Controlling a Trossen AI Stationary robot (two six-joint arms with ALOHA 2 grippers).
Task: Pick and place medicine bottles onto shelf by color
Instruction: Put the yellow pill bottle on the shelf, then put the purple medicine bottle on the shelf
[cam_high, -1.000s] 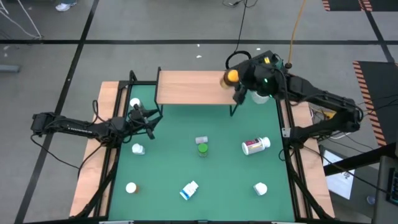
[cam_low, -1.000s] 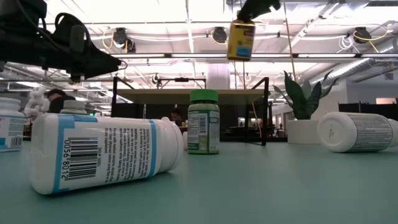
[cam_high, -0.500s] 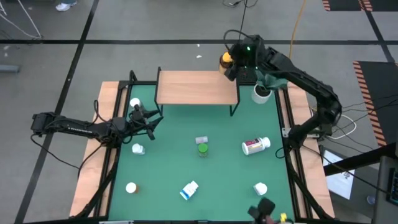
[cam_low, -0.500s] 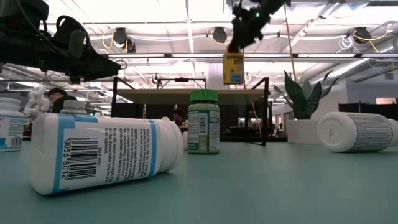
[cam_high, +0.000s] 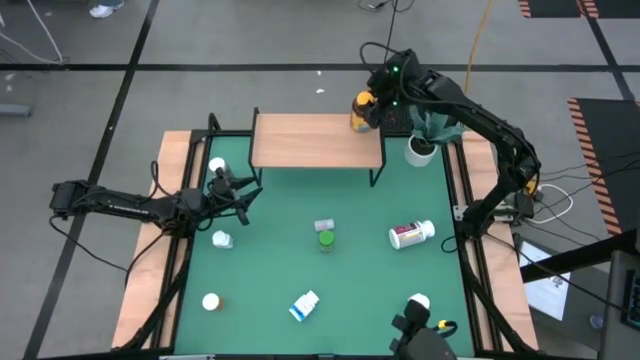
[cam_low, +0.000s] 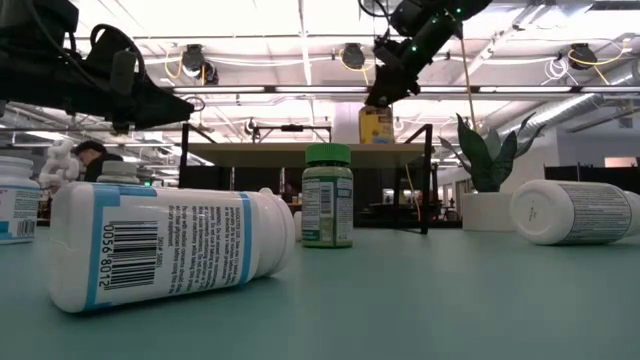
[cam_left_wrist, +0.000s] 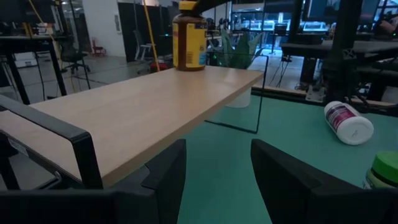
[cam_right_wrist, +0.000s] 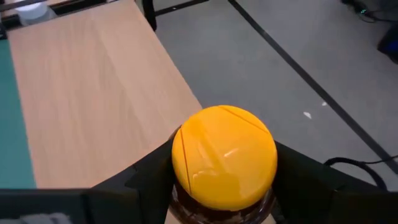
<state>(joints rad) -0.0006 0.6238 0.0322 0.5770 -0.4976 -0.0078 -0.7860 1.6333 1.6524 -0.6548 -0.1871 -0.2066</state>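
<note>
An amber bottle with a yellow cap (cam_high: 361, 108) stands upright on the far right corner of the light-wood shelf (cam_high: 310, 140). It also shows in the left wrist view (cam_left_wrist: 189, 36) and the low view (cam_low: 376, 125). My right gripper (cam_high: 373, 103) is above it, opening to let it go. My left gripper (cam_high: 236, 189) is open and empty over the table's left side, near a white-capped bottle (cam_high: 217, 166). A green bottle (cam_high: 326, 240) stands at mid-table, and a red-labelled bottle (cam_high: 411, 234) lies on its side to the right. My right gripper is letting go of the amber bottle just below its yellow cap (cam_right_wrist: 224, 155), one finger (cam_right_wrist: 146, 183) on each side. The fingers come from above, slanting in from the table's right. The bottle is upright and its base (cam_left_wrist: 189, 67) is on the shelf board.
A white plant pot (cam_high: 420, 150) stands right of the shelf. A blue-labelled bottle (cam_high: 304, 305) lies near the front edge. White-capped bottles stand at the left (cam_high: 222, 239), front left (cam_high: 211, 301) and front right (cam_high: 418, 302). Wooden rails (cam_high: 150, 280) run along both sides of the table.
My right gripper has carried the amber bottle from above the shelf's right end toward the table's far edge and down. The bottle hung clear above the shelf a second ago and now stands on the shelf's far right corner.
</note>
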